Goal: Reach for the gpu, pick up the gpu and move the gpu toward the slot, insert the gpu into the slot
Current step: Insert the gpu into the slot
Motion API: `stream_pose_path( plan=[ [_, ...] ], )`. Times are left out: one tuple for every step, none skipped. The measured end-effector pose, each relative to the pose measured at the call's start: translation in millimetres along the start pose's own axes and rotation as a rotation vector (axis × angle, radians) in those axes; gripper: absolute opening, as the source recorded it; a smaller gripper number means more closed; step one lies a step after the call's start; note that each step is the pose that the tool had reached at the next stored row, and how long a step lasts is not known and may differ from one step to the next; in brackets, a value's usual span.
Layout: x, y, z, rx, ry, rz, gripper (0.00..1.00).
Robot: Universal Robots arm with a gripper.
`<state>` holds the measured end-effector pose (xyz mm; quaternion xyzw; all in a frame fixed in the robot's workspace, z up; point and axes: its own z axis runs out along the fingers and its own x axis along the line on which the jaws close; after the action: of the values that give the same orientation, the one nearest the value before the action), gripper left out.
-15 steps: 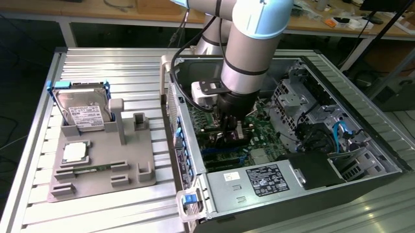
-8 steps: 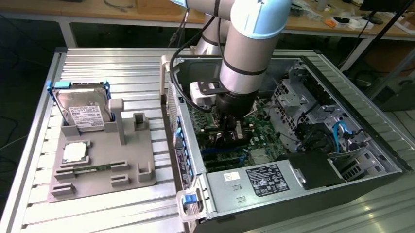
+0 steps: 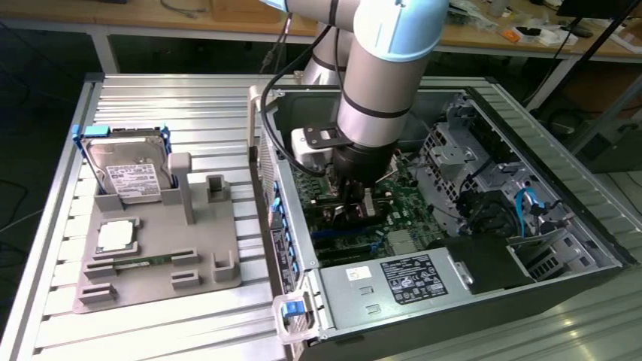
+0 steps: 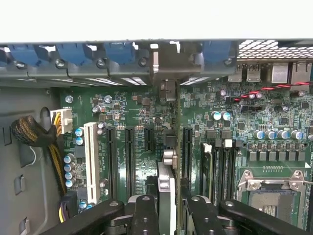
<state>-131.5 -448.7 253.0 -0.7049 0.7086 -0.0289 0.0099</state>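
In the wrist view the gpu stands edge-on over the green motherboard, between two long black slots. Its silver end bracket lines up with the case's rear wall under the blue clips. My gripper is shut on the card, one black finger on each side of it. In the exterior view the arm reaches down into the open computer case, and the gripper is low over the board with the dark gpu under it. Whether the card is seated in its slot is hidden.
A grey fixture plate on the exterior view's left holds a silver hard drive in a blue frame, a green memory stick and a square chip. Inside the case are the power supply, drive cage, cable bundle and CPU socket.
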Motion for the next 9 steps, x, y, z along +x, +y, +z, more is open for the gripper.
stream_pose_path(
  plan=[
    [0.8,0.3,0.0,0.0005,-0.0007,0.000,0.27],
    [1.8,0.4,0.0,0.0009,-0.0016,-0.001,0.27],
    [2.9,0.5,0.0,0.0013,-0.0025,-0.001,0.27],
    [4.0,0.5,0.1,0.0015,-0.0031,-0.001,0.27],
    [4.7,0.5,0.1,0.0016,-0.0032,-0.001,0.27],
    [4.9,0.5,0.1,0.0016,-0.0032,-0.001,0.27],
    [4.9,0.5,0.1,0.0016,-0.0032,-0.001,0.27],
    [4.9,0.5,0.1,0.0016,-0.0032,-0.001,0.27],
    [4.9,0.5,0.1,0.0015,-0.0030,-0.001,0.27]
  ],
)
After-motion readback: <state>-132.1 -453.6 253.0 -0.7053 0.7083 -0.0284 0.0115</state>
